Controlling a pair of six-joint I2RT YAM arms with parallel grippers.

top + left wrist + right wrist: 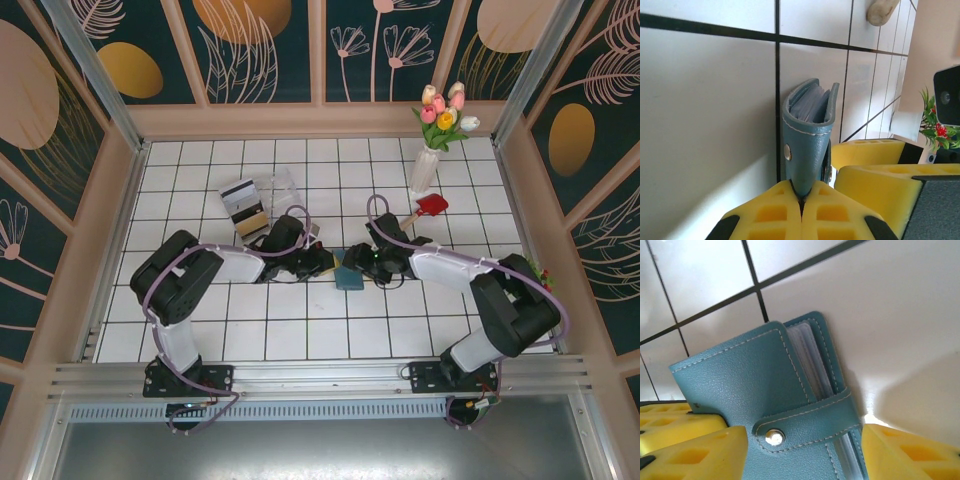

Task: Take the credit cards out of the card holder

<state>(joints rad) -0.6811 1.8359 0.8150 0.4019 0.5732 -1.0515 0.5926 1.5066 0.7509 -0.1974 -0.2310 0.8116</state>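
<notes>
2 robot arms meet at a teal holder (pixel 350 278) in the centre of a white tiled table (pixel 200 330).
The left gripper (pixel 801 202) has its yellow jaws pressed together on 1 edge of the holder, which is roughly flat with its snap strap fastened and clear sleeves showing. The right gripper (pixel 800 452) has its jaws apart, 1 on each side of the holder; whether they touch it I cannot tell. Cards (pixel 243 205) lie upper left of centre, just beside a clear box (pixel 280 188).

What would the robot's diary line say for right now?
left tool: shut on card holder | right tool: open around it | strap: snapped shut
</notes>
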